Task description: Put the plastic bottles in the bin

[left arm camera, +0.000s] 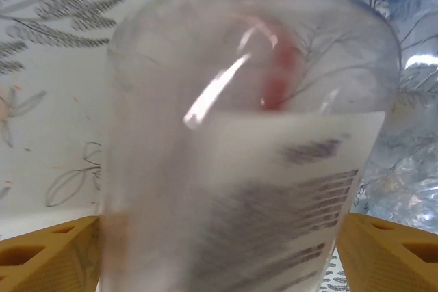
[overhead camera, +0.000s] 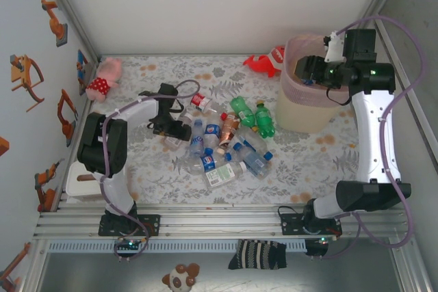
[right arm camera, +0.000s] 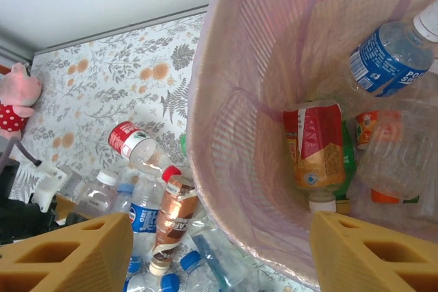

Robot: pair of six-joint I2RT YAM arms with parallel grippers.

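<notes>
Several plastic bottles [overhead camera: 226, 145] lie in a heap on the flowered table, mostly clear with blue caps, two of them green [overhead camera: 252, 114]. My left gripper [overhead camera: 179, 128] is low at the heap's left edge. In the left wrist view a clear bottle with a white printed label [left arm camera: 274, 189] lies between its yellow fingers [left arm camera: 48, 254], and the jaws stand wide on either side of it. My right gripper [overhead camera: 306, 70] hangs open over the bin [overhead camera: 301, 114] with nothing between its fingers [right arm camera: 68, 251]. Inside the pink-lined bin [right arm camera: 246, 100] lie a blue-labelled bottle [right arm camera: 383, 56] and a red-labelled one [right arm camera: 315, 145].
A pink plush toy [overhead camera: 106, 76] sits at the far left corner and a red toy [overhead camera: 265, 63] behind the bin's left side. A white box [overhead camera: 82, 182] stands by the left arm's base. Walls close in the table on the left, back and right.
</notes>
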